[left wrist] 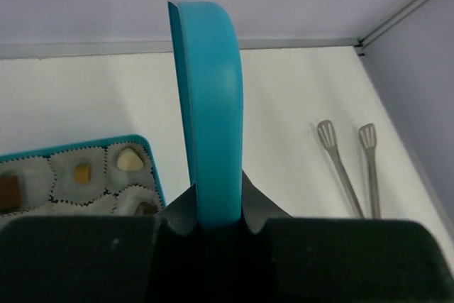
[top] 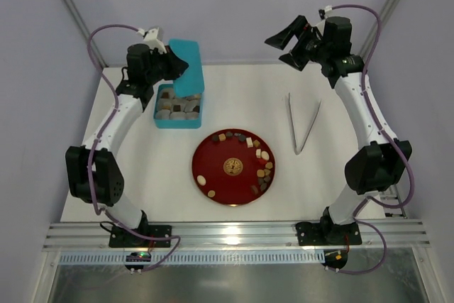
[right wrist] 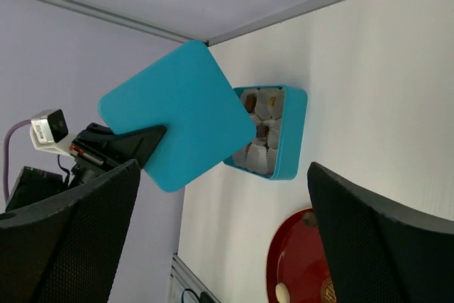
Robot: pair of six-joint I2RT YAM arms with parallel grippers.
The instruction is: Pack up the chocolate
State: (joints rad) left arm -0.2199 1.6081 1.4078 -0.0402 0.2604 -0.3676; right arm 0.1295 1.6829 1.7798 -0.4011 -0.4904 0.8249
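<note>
Several pieces of chocolate [top: 264,155] lie round the rim of the red plate [top: 234,182]. More chocolate [left wrist: 130,160] sits in white paper cups inside the open teal box [top: 161,123]. My left gripper [top: 174,67] is shut on the edge of the teal lid [top: 187,67] and holds it in the air over the box's far end. In the left wrist view the lid [left wrist: 209,104] stands edge-on between the pads. My right gripper [top: 292,40] hangs high at the back right, open, nothing between its fingers [right wrist: 71,232].
Metal tongs [top: 301,124] lie on the white table right of the plate; the left wrist view shows the tongs [left wrist: 347,168] too. Grey walls enclose the table at the back and on both sides. The arm bases stand at the near edge.
</note>
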